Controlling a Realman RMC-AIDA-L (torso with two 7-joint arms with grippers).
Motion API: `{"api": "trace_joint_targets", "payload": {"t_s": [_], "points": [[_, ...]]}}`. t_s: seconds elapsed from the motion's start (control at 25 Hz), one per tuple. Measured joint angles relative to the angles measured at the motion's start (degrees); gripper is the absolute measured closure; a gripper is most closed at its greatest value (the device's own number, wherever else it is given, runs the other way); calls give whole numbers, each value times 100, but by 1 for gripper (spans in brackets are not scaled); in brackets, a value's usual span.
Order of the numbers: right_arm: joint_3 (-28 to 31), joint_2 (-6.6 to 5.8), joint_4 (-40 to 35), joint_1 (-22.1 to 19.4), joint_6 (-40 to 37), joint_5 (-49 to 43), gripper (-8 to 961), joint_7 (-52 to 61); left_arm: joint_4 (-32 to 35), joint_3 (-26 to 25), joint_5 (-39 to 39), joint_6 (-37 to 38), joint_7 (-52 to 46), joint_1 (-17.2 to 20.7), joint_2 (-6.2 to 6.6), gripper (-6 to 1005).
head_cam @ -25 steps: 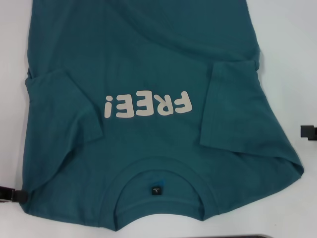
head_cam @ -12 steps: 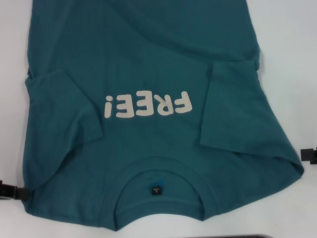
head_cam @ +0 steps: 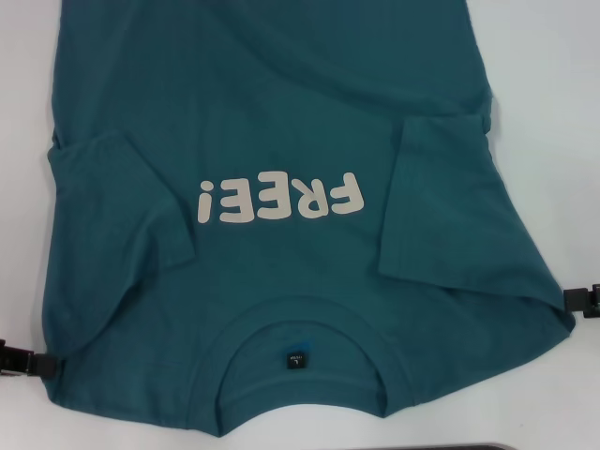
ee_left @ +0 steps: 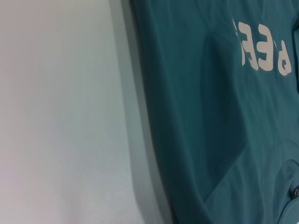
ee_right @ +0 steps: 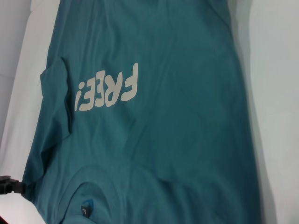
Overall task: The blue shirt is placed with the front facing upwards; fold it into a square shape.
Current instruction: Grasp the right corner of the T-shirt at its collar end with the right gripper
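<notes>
blue shirt point(head_cam: 281, 122): flat on white tabletop point(head_cam: 553, 84), print up, both sleeves folded inward, collar nearest the robot | left claw point(head_cam: 23, 361): at the shirt's near-left shoulder corner, grip state unclear | right claw point(head_cam: 586, 300): at its right shoulder edge, grip state unclear

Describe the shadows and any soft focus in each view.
Head view: even light, dark teal-blue cotton T-shirt sharp, thin shadows under the folded-in sleeves. Left wrist view: soft focus, a broad grey shadow on the white table beside the shirt's edge. Right wrist view: slightly soft, shadow along the shirt's side.
</notes>
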Motion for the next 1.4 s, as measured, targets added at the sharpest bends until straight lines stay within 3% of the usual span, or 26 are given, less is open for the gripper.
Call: {"api": "trace_joint_targets", "payload": {"t_s": [1.0, 1.4], "points": [[-12, 77, -1, 193, -252, -241, 130, 73, 0, 9, 6, -7, -1, -115, 0, 986], [-10, 183, 0, 302, -293, -416, 131, 71, 0, 62, 3, -20, -1, -137, 0, 987]]}}
